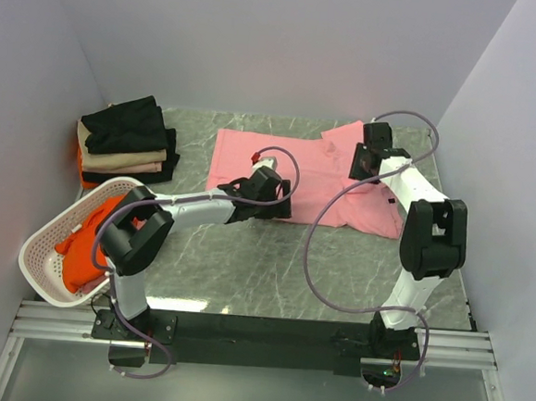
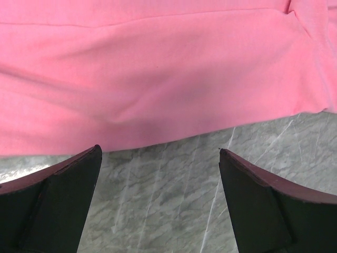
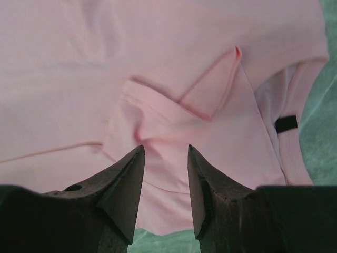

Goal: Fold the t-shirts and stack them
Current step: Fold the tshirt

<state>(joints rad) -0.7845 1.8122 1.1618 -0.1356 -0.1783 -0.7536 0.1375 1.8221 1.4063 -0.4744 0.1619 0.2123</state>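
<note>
grey marble table [image 1: 272, 266] carries the pink t-shirt [image 1: 330, 182] spread flat toward the far side, left gripper [image 2: 158, 153] gaping wide at its near edge, seemingly to pinch it, right gripper [image 3: 166, 150] parted and empty over the tucked right sleeve [image 3: 210, 95].

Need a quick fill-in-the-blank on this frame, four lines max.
1. The spread-out shirt on the table is ___.
2. The orange shirt lies in the white ___.
3. The folded stack has a ___ shirt on top.
4. The left gripper hovers with its jaws ___.
Answers: pink; basket; black; open.
</note>
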